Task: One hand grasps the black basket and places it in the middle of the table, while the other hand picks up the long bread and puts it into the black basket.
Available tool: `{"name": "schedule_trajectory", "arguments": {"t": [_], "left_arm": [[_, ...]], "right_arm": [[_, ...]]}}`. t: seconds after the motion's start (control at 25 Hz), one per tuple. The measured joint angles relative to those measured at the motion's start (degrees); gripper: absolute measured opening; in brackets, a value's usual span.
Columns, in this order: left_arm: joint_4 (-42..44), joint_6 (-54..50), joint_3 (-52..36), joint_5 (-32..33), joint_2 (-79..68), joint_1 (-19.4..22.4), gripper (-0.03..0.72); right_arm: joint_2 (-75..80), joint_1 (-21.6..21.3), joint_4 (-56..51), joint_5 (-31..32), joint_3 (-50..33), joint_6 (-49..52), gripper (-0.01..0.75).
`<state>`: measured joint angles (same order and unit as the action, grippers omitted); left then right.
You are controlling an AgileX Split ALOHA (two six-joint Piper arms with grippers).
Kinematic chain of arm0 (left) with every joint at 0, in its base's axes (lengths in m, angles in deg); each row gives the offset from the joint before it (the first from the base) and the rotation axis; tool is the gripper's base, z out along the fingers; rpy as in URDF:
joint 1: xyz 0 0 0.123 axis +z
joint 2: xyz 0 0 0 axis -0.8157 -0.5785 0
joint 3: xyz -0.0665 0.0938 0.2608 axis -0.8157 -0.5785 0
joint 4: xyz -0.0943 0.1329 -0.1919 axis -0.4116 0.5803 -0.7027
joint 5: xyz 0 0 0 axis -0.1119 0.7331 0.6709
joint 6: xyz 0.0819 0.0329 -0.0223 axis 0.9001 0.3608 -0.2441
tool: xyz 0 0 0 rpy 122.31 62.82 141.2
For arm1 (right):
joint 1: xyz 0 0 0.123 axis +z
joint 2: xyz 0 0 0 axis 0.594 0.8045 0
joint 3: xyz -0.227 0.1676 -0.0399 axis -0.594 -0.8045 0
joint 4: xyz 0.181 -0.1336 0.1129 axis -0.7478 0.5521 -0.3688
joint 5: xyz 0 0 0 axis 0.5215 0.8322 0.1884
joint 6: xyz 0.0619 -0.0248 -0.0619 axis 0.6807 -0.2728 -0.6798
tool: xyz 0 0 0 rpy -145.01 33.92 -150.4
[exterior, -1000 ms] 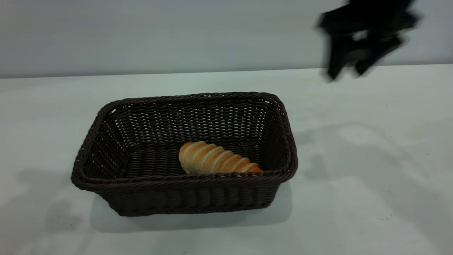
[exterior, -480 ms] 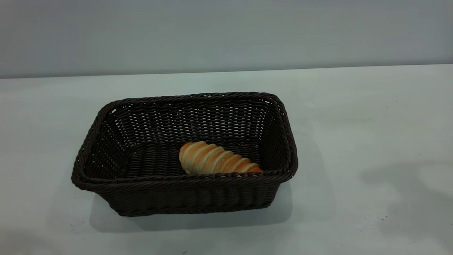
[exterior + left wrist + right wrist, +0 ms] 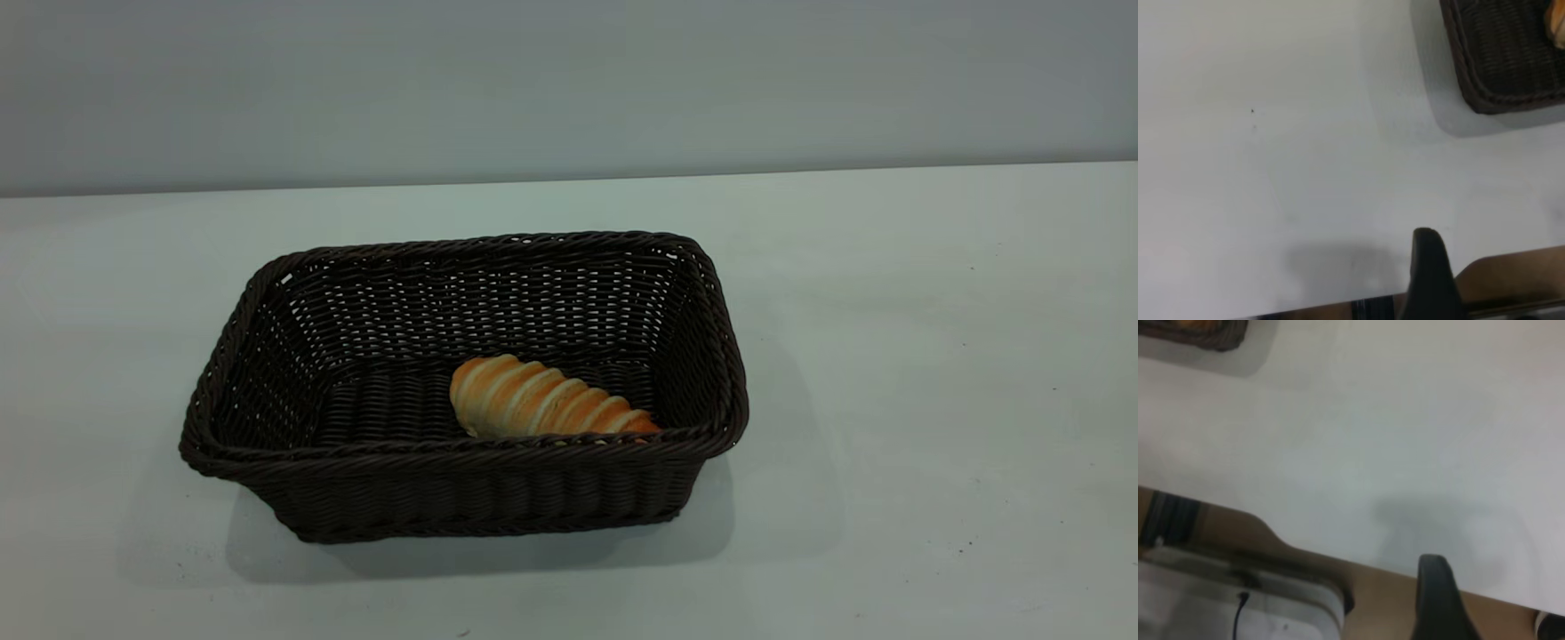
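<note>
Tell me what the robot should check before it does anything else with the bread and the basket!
1. Small golden-orange ridged long bread lying inside the large dark woven wicker basket: ok.
2. Basket sitting flat on the plain white-grey table: ok.
3. Basket near the table's middle: ok, slightly toward the left arm's side.
4. Both arms clear of the basket in the exterior view: ok.
5. Left fingers open or shut: cannot tell, only one shows.
6. Right fingers open or shut: cannot tell.

A plain grey wall [image 3: 569,84] rises behind; brown floor [image 3: 1385,593] below.
</note>
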<state>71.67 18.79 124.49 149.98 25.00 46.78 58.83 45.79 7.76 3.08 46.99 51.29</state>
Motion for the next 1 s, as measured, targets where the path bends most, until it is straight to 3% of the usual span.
{"name": "schedule_trajectory", "arguments": {"t": [0.52,1.0], "left_arm": [[0.0,1.53,-9.36,5.74,21.26,0.0,0.567],[0.0,0.47,-12.48,5.78,31.55,0.0,0.567]], "right_arm": [[-26.23,0.0,2.99,-2.09,-15.47,-0.05,0.44],[-31.75,0.0,2.19,-4.32,-20.49,0.45,0.44]]}}
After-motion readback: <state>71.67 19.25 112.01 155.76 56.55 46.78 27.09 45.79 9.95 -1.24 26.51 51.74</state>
